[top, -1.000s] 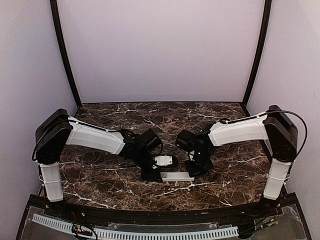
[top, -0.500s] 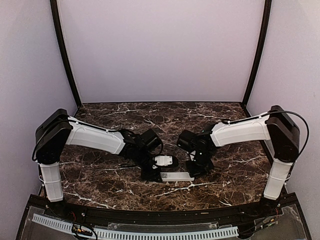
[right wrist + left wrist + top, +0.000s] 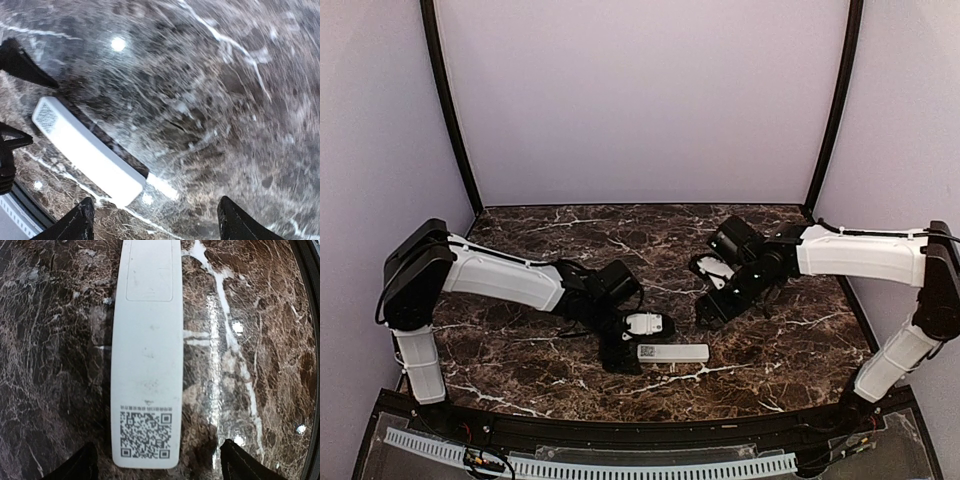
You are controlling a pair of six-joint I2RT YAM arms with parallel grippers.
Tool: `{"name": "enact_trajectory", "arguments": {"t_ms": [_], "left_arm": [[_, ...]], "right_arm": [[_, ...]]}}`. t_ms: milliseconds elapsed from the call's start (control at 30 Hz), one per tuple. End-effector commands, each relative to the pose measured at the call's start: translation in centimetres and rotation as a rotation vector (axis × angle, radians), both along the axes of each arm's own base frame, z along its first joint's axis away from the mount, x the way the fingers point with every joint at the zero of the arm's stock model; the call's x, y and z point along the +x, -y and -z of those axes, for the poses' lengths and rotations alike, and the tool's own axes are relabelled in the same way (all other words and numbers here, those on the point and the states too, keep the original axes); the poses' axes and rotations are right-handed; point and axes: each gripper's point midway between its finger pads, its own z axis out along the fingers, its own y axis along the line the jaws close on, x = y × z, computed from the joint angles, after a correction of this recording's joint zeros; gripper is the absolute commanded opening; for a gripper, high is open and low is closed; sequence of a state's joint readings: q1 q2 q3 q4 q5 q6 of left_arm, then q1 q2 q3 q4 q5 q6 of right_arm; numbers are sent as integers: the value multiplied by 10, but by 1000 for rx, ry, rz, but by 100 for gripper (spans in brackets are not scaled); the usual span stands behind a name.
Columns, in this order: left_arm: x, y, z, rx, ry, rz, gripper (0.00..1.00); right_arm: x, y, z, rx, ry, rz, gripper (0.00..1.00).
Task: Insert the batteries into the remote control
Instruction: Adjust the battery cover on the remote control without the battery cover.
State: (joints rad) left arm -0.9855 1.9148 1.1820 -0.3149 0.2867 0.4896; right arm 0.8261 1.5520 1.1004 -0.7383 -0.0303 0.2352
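Left fingers: you have them spread wide, holding nothing, one on either side of the remote control at its end.
Right fingers: yours stand apart, empty, over the tabletop.
Tabletop: dark marble.
Remote control: lying flat, plain back up, well off your right fingers.
QR code: on the end between your left fingers.

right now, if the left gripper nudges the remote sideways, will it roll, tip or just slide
Probably slide: the remote control lies flat, back up, so rolling or tipping looks unlikely. The glossy marble table and smooth plastic suggest little grip; pushed near one end it may spin. It looks rigid and likely light.
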Motion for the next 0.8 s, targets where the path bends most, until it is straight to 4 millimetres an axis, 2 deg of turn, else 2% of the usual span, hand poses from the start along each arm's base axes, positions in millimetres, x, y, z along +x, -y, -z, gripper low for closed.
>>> {"name": "enact_trajectory", "arguments": {"t_ms": [0,33,67,100,133,167,200,233,267,333,400,500,667,767], "left_arm": [[0,-17,-61,-85,44,-27,84],[1,-21,-67,-102,37,-52,84],[8,-27,-89,-157,55,-83,84],[12,-31,-96,-187,50,-126,84],[23,-38,-117,-238,75,-177,84],[30,-43,-124,-272,67,-238,85],[46,-51,-145,-334,101,-299,85],[54,-57,-150,-357,88,-373,85],[70,-67,-166,-404,116,-439,86],[94,-85,-176,-436,148,-581,89],[113,-103,-177,-432,171,-703,90],[130,-120,-171,-411,174,-823,90],[135,-126,-167,-432,166,-885,91],[134,-127,-167,-433,172,-881,90]], "right_arm": [[6,-45,-29,147,122,-333,80],[7,-50,-32,159,138,-369,80],[10,-56,-35,173,159,-403,80],[11,-61,-36,185,174,-434,80],[13,-66,-37,199,186,-454,80],[12,-74,-37,224,185,-480,82],[10,-81,-35,238,180,-505,92],[7,-89,-31,239,177,-531,98],[2,-96,-25,231,170,-561,99],[-10,-108,-11,204,159,-625,99],[-19,-115,5,171,156,-675,98],[-26,-121,31,107,124,-716,93],[-32,-122,65,-9,83,-739,82],[-29,-118,78,-66,67,-723,73]]}}
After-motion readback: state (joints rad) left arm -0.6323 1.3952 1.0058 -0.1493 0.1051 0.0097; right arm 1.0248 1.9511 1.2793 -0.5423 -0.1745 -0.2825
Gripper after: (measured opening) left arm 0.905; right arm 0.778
